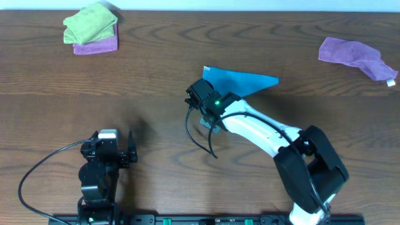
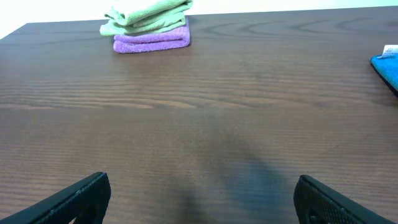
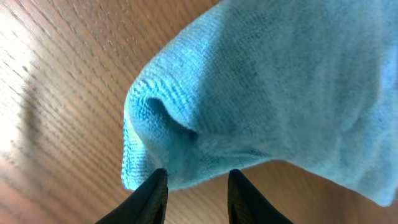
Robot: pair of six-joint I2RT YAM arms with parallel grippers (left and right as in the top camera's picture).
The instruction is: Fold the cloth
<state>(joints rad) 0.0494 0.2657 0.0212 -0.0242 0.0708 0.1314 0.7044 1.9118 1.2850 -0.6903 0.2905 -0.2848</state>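
Note:
The sky-blue cloth (image 1: 245, 80) lies near the table's middle in a pointed, triangular shape, its tip to the right. My right gripper (image 1: 201, 97) is at its left end. In the right wrist view the fingers (image 3: 196, 177) are part open above a puckered edge of the cloth (image 3: 267, 81), which lies on the wood. My left gripper (image 1: 114, 139) is open and empty at the front left, away from the cloth. In the left wrist view its fingers (image 2: 199, 199) stand wide apart over bare wood, and the cloth's corner (image 2: 388, 71) shows at the right edge.
A lime-green cloth (image 1: 90, 24) lies on a folded purple cloth (image 1: 97, 45) at the back left; both show in the left wrist view (image 2: 149, 14) (image 2: 152, 40). Another purple cloth (image 1: 353, 55) lies crumpled at the back right. A black cable loops beside the right arm.

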